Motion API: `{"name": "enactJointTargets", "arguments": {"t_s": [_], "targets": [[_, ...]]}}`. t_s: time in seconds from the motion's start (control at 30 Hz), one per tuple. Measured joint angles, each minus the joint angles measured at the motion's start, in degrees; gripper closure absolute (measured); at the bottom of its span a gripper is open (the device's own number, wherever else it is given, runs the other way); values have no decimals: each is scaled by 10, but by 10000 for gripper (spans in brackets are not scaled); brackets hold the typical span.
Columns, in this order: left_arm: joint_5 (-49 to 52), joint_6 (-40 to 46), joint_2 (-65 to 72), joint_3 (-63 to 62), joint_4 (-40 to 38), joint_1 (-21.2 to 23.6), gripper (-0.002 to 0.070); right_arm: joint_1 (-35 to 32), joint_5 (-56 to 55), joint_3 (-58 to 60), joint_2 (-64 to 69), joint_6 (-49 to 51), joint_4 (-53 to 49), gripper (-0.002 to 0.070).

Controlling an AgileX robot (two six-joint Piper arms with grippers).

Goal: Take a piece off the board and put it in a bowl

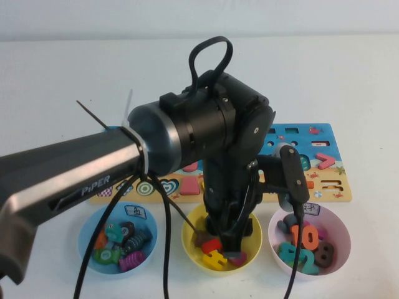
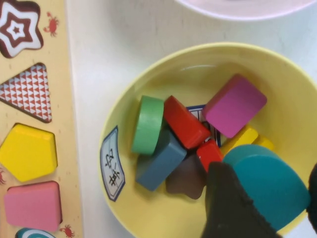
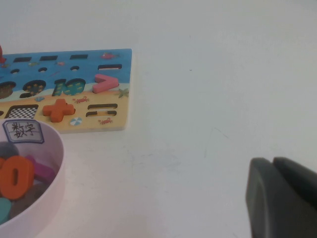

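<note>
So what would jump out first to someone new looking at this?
The left arm fills the high view, its left hand down inside the yellow bowl, holding a teal heart piece over the blocks there. The board lies behind. The right hand is off to the side above bare table.

White table (image 1: 62, 81) — plain surface, carried the board (image 1: 324, 134) toward the far side, lying flat, with blue top and tan near strip. Nearer the robot, three bowls stood in a row just in front of the board: a light-blue bowl (image 1: 87, 232) on the left, the yellow bowl (image 1: 252, 240) in the middle, a pale-pink bowl (image 1: 340, 227) on the right — each apart from its neighbour, each holding coloured pieces.
</note>
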Motion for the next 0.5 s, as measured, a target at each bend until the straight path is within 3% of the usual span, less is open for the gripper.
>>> {"name": "enactJointTargets", "arguments": {"t_s": [0.13,0.27,0.33,0.4,0.47,0.5], "targets": [[-4,0,0,0,0,0,362,0,0,0,0,0,0,694],[-13,-5,0,0,-2,0,202,0,0,0,0,0,0,694],[-13,-18,0,0,2,0,177,0,0,0,0,0,0,694],[-10,-47,0,0,17,0,222,0,0,0,0,0,0,694],[-7,-71,-1,0,33,1,328,0,0,0,0,0,0,694],[-7,-81,-7,0,38,2,443,0,0,0,0,0,0,694]]}}
